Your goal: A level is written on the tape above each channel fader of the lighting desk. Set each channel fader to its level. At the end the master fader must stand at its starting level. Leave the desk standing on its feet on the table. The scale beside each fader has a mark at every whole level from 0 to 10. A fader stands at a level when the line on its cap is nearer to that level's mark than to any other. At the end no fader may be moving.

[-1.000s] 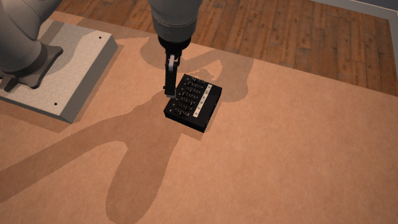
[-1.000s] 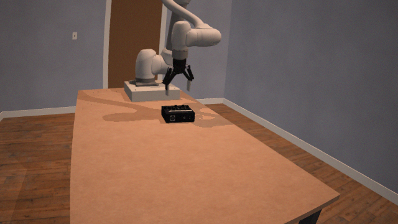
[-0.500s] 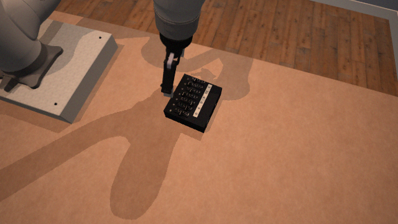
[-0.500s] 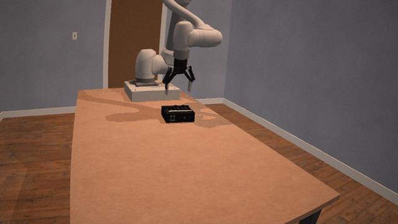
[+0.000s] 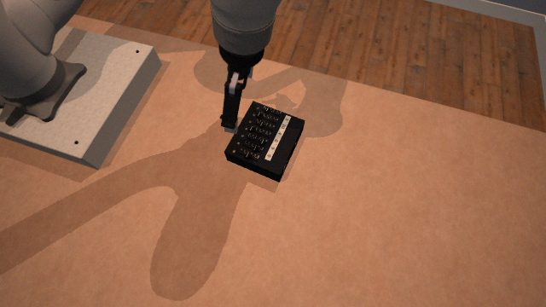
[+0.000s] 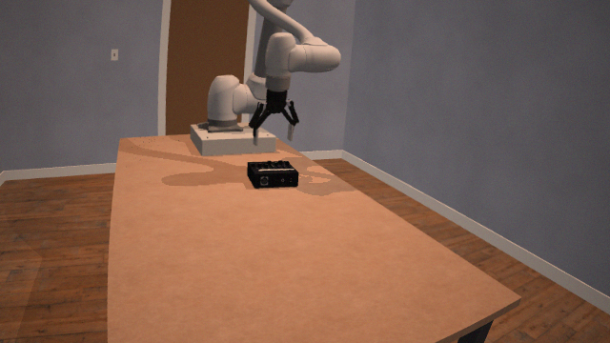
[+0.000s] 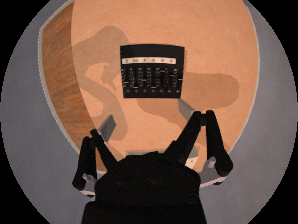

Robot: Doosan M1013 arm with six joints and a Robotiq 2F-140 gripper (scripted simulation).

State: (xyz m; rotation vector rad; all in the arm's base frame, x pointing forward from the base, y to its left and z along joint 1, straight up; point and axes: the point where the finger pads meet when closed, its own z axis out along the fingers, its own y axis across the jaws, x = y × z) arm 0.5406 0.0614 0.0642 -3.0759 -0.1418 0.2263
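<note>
The lighting desk (image 5: 265,144) is a small black box standing flat on the table, with a row of several faders and a strip of white tape (image 5: 277,138) along one side. It also shows in the exterior view (image 6: 273,173) and in the wrist view (image 7: 152,71). The writing on the tape and the fader positions are too small to read. My gripper (image 6: 274,134) hangs well above the desk, toward the arm's base side, fingers spread wide and empty. In the top view it (image 5: 230,124) is seen edge-on. In the wrist view both fingers frame the near side of the desk (image 7: 147,123).
The arm's grey base plate (image 5: 81,98) stands on the table behind the desk, at the far end (image 6: 233,139). The table's edges drop to a wooden floor (image 5: 384,38).
</note>
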